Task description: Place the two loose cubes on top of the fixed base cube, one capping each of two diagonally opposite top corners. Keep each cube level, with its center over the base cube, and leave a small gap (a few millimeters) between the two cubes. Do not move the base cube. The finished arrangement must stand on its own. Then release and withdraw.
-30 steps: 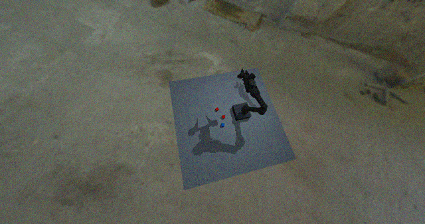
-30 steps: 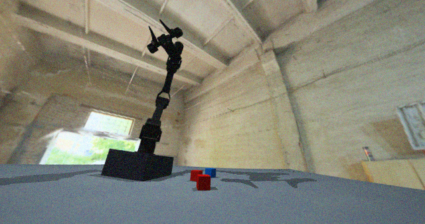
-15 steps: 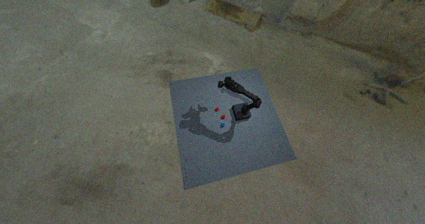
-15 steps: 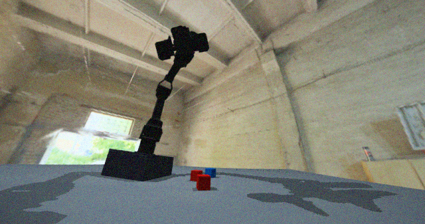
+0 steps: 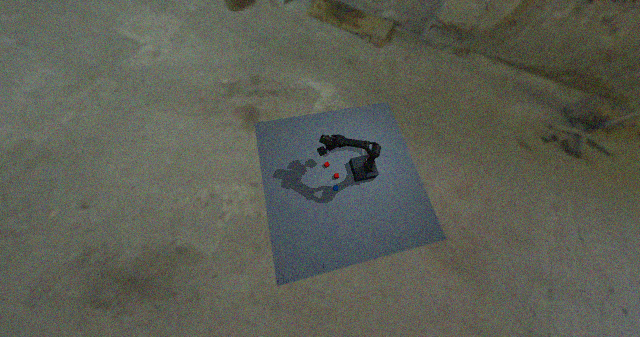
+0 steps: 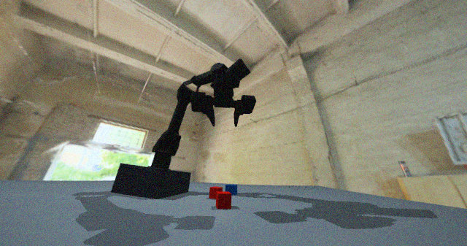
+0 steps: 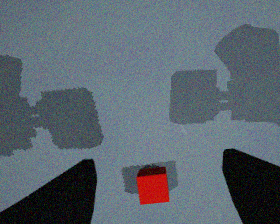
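A red cube [image 5: 326, 164] [image 6: 223, 200] stands alone on the mat, nearest the camera in the exterior view. A second red cube [image 5: 336, 175] [image 6: 215, 192] stands behind it, close to the blue cube [image 5: 335, 188] [image 6: 231, 189]. All three rest on the mat, with none stacked. My gripper [image 6: 225, 125] [image 7: 159, 164] is open and empty, pointing down high above the cubes. The wrist view shows one red cube [image 7: 153, 189] low between the fingers' sides, far below them; which of the two red ones cannot be told for certain. The blue cube is out of the wrist view.
The blue-grey mat [image 5: 350, 227] [image 6: 44, 206] carries the arm's black base [image 5: 363, 169] [image 6: 151, 180], which stands beside the cubes. The arm's dark shadows fall on the mat around the cubes.
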`<state>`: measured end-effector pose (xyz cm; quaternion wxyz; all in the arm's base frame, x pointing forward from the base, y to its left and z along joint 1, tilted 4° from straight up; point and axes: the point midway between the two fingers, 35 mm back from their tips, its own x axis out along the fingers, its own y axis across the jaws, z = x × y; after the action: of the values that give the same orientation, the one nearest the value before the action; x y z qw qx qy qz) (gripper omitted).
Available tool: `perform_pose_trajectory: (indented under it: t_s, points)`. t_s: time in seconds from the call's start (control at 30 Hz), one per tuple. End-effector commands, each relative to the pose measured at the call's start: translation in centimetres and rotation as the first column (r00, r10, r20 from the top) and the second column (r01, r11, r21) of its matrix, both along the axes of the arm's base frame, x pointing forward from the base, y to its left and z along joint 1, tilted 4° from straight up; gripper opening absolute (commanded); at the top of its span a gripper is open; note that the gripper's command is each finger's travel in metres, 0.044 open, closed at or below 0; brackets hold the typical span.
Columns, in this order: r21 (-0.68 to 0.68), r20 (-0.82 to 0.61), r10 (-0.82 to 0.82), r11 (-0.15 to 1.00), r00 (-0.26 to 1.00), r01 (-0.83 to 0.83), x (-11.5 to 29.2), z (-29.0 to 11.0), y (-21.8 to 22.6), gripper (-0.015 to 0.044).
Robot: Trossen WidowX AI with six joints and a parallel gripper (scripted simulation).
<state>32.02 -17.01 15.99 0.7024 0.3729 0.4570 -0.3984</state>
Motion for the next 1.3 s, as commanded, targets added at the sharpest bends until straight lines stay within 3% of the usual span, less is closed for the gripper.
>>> perform_pose_trajectory:
  t_s: [0.0,0.13,0.3,0.5,1.27]
  points:
    - [0.136,-0.101,0.067,0.989,0.993,-0.053,0.0,-3.6,3.3,0.0265]
    - [0.239,-0.182,0.123,0.968,0.976,-0.077,-0.4,-6.2,5.9,0.0265]
    - [0.241,-0.183,0.124,0.967,0.975,-0.077,-0.3,-6.9,6.0,0.0265]
    - [0.242,-0.183,0.124,0.967,0.975,-0.077,0.1,-12.3,6.1,0.0265]
    - [0.242,-0.183,0.124,0.967,0.975,-0.077,0.4,-15.3,6.2,0.0265]
